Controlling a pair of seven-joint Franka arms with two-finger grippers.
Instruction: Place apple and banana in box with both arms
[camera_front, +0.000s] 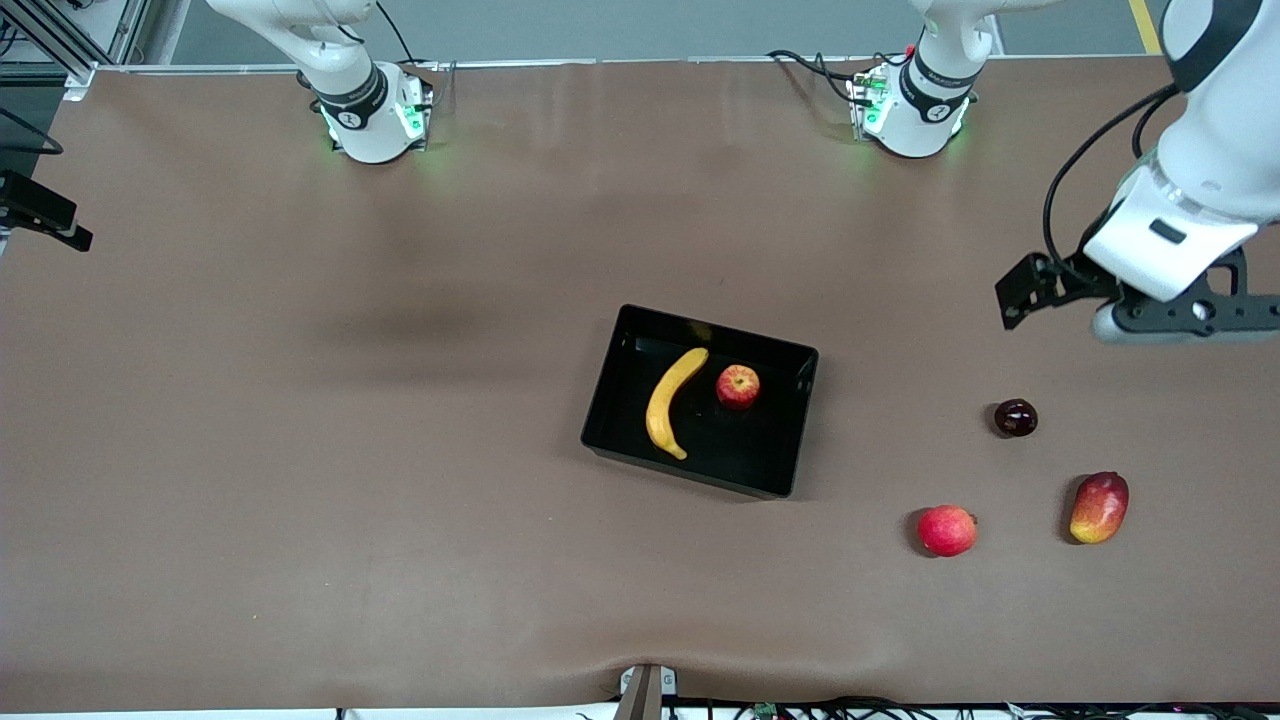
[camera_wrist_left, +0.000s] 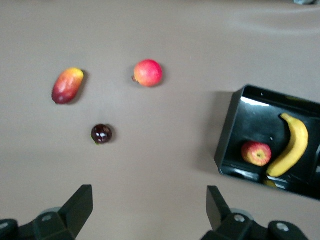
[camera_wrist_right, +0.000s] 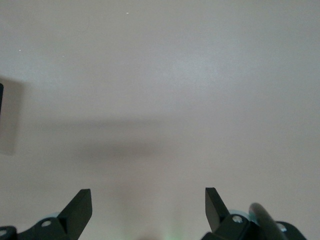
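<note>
The black box (camera_front: 700, 325) sits at the table's middle. The yellow banana (camera_front: 668, 400) and the red-yellow apple (camera_front: 738, 386) lie side by side inside it, apart from each other. My left gripper (camera_front: 1170, 315) is up in the air at the left arm's end of the table, open and empty. Its wrist view shows the open gripper (camera_wrist_left: 150, 192), the box (camera_wrist_left: 227, 135), the apple (camera_wrist_left: 256, 153) and the banana (camera_wrist_left: 292, 147). My right gripper (camera_wrist_right: 148, 195) is open and empty over bare table; it shows at the left edge of the front view.
Three loose fruits lie toward the left arm's end, nearer the front camera than the left gripper: a dark round fruit (camera_front: 1015, 417), a pink-red round fruit (camera_front: 946, 530) and a red-yellow mango (camera_front: 1099, 507). The same fruits show in the left wrist view: dark fruit (camera_wrist_left: 101, 133), pink-red fruit (camera_wrist_left: 148, 73), mango (camera_wrist_left: 67, 85).
</note>
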